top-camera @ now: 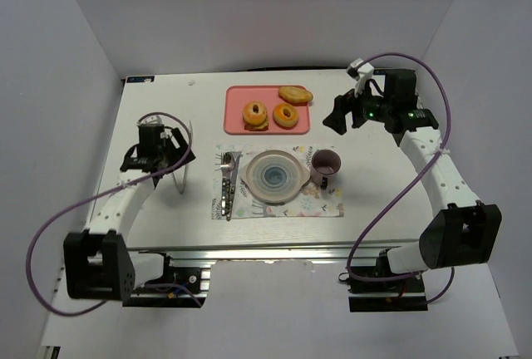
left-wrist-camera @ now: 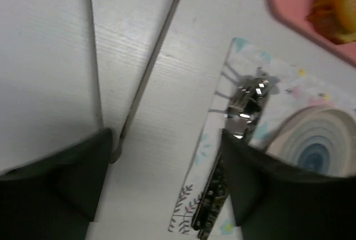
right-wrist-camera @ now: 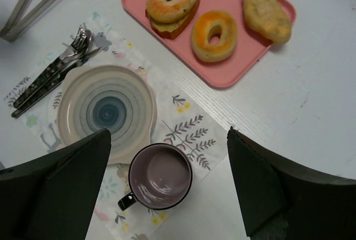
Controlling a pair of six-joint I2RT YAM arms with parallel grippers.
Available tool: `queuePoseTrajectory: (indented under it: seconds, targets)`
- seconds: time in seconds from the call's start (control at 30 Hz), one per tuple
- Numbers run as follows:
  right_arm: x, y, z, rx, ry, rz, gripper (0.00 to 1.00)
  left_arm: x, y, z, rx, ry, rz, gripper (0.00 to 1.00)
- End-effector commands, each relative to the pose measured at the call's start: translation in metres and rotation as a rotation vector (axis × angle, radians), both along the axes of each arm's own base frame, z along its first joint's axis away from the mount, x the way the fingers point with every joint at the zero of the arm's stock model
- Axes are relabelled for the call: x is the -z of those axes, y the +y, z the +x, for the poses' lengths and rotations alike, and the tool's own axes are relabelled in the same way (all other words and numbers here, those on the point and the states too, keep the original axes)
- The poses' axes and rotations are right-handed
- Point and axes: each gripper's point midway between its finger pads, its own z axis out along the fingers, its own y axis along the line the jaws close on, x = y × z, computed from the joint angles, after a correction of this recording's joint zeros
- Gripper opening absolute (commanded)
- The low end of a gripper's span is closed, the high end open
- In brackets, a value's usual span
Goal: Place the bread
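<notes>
The bread [top-camera: 286,115], a flat golden-orange ring with a dark hole, lies in the middle of the pink tray [top-camera: 237,97] at the back of the table. In the right wrist view the bread [right-wrist-camera: 214,34] lies between a thicker ring bread with a brown lower layer [right-wrist-camera: 171,4] and an oval bun [right-wrist-camera: 267,13]. My right gripper [top-camera: 339,116] is open and empty, in the air to the right of the tray; in its own view the right gripper [right-wrist-camera: 169,184] is over the mug. My left gripper [top-camera: 162,158] is open and empty at the left of the table; its own view shows the left gripper [left-wrist-camera: 167,179] over bare table beside the placemat.
A striped plate [top-camera: 253,168] rests on a flowered placemat [top-camera: 328,208] in front of the tray. An empty purple mug [top-camera: 325,166] stands to the plate's right, cutlery [top-camera: 228,180] to its left. Metal tongs [top-camera: 181,178] lie by the left gripper.
</notes>
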Motion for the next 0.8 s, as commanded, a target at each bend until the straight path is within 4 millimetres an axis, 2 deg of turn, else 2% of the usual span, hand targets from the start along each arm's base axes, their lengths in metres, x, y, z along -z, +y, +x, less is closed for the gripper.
queuePoseTrajectory:
  seconds: [0.0,0.13,0.17,0.23,0.37,0.43,0.63,0.77]
  targets:
    - [0.002,0.0,-0.014,-0.042,0.017,0.043,0.89,0.034,0.018,-0.001,-0.012,0.191,0.151,0.98]
    - [0.012,-0.006,-0.017,-0.016,0.05,0.064,0.89,0.05,0.021,0.012,0.027,0.279,0.274,0.98]
    - [0.012,-0.007,-0.017,-0.009,0.05,0.071,0.89,0.046,0.022,0.019,0.026,0.274,0.286,0.98]
    - [0.015,-0.009,-0.017,-0.004,0.056,0.075,0.89,0.053,0.026,0.028,0.026,0.294,0.322,0.98]
    - [0.017,-0.011,-0.015,0.003,0.067,0.078,0.89,0.061,0.031,0.038,0.035,0.314,0.361,0.98]
    - [0.017,-0.012,-0.013,0.006,0.074,0.084,0.89,0.079,0.035,0.038,0.053,0.378,0.4,0.98]
    - [0.016,-0.013,-0.011,0.008,0.08,0.095,0.89,0.096,0.037,0.052,0.069,0.41,0.425,0.98]
    - [0.017,-0.015,-0.013,0.01,0.089,0.102,0.89,0.107,0.036,0.059,0.08,0.413,0.413,0.95]
